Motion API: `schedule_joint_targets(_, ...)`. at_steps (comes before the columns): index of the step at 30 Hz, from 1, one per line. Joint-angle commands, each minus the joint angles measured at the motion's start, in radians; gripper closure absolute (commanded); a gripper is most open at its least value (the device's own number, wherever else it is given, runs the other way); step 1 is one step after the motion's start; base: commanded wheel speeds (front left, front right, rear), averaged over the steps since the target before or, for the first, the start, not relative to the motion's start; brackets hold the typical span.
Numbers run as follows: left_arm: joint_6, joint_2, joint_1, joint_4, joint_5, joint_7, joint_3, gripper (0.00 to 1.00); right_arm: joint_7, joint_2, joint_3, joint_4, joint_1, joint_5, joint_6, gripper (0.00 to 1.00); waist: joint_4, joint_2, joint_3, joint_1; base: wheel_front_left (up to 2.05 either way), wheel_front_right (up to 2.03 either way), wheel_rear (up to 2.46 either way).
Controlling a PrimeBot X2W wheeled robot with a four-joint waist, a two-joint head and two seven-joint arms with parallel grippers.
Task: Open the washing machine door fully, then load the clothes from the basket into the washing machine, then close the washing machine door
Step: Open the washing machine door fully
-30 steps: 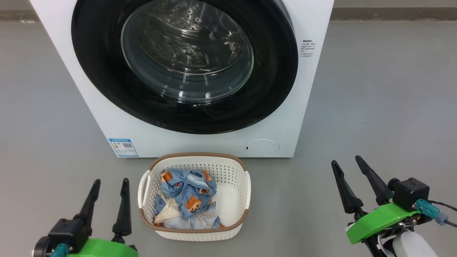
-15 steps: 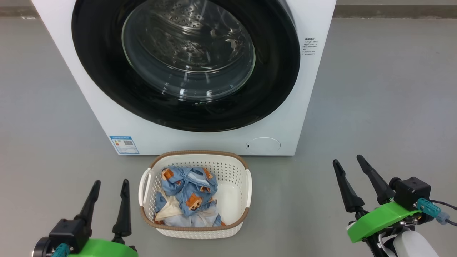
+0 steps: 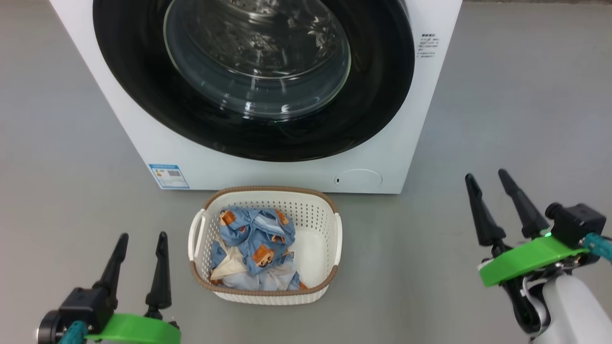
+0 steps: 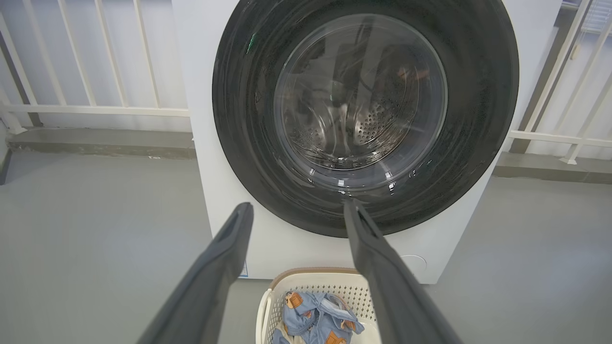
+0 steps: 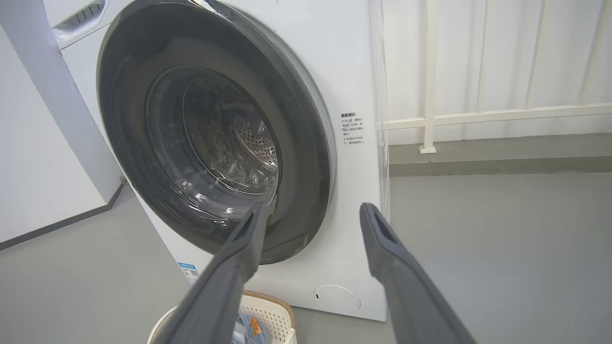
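The white washing machine (image 3: 158, 157) stands ahead on the floor. Its round black door (image 3: 382, 95) with the bulging glass window stands slightly ajar, its right edge out from the front; the steel drum shows through the glass. Right before the machine sits the cream basket (image 3: 325, 210) with a brown rim, and the blue bear-print clothes (image 3: 256, 236) with cream pieces fill its left half. My left gripper (image 3: 141, 237) is open, low and left of the basket. Off to the right, my right gripper (image 3: 487, 174) is also open. Both hold nothing. The door (image 4: 239, 119) (image 5: 311, 157) faces both wrist cameras.
A blue sticker (image 3: 168, 176) and a round service flap (image 3: 358, 179) mark the machine's lower front. White railings (image 4: 95, 110) (image 5: 478, 117) and a low kerb run behind it. A white panel (image 5: 38, 167) stands at its left. Grey floor (image 3: 516, 119) spreads on both sides.
The head camera has shifted, so machine and basket sit higher and further right in the picture. My right gripper has moved forward. My left gripper stays put.
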Motion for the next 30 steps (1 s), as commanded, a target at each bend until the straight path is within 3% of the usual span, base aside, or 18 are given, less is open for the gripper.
schedule_joint_targets(1,-0.003,0.017,-0.052,-0.030,0.009,-0.012,0.029,0.00,-0.012,-0.015,0.007,-0.023,-0.045,0.012,-0.001,0.00,0.008,-0.0001,0.016,0.0000,0.00,0.00,0.00)
schedule_joint_targets(10,-0.003,0.017,-0.074,-0.038,0.016,-0.012,0.018,0.00,-0.012,-0.035,-0.025,-0.027,-0.106,0.035,-0.001,0.00,0.025,-0.0001,0.072,0.0000,0.00,0.00,0.00)
schedule_joint_targets(12,-0.003,0.017,-0.081,-0.041,0.018,-0.012,0.016,0.00,-0.012,-0.040,-0.035,-0.028,-0.122,0.044,-0.001,0.50,0.030,-0.0001,0.087,0.0000,0.00,0.00,0.00)
schedule_joint_targets(14,-0.003,0.016,-0.088,-0.043,0.024,-0.012,0.015,0.00,-0.012,-0.044,-0.043,-0.027,-0.138,0.060,-0.001,0.60,0.034,-0.0001,0.100,0.0000,0.00,0.00,0.00)
schedule_joint_targets(16,-0.003,0.016,-0.093,-0.045,0.027,-0.012,0.012,0.00,-0.012,-0.041,-0.053,-0.031,-0.151,0.079,-0.001,0.78,0.039,-0.0001,0.112,0.0000,0.00,0.00,0.00)
schedule_joint_targets(17,-0.003,0.016,-0.096,-0.046,0.029,-0.012,0.011,0.00,-0.012,-0.038,-0.059,-0.034,-0.155,0.089,-0.001,0.95,0.041,-0.0001,0.118,0.0000,0.00,0.00,0.00)
schedule_joint_targets(18,-0.003,0.016,-0.099,-0.048,0.029,-0.012,0.010,0.00,-0.012,-0.038,-0.065,-0.034,-0.162,0.103,-0.001,1.00,0.044,-0.0001,0.124,0.0000,0.00,0.00,0.00)
schedule_joint_targets(25,-0.003,0.016,-0.108,-0.058,0.029,-0.012,0.009,0.00,-0.012,-0.076,-0.062,0.004,-0.230,0.217,-0.001,1.00,0.058,-0.0001,0.153,0.0000,0.00,0.00,0.00)
schedule_joint_targets(30,-0.003,0.016,-0.117,-0.065,0.027,-0.012,0.006,0.00,-0.008,-0.102,-0.061,0.036,-0.286,0.376,-0.001,1.00,0.068,-0.0001,0.173,0.0000,0.00,0.00,0.00)
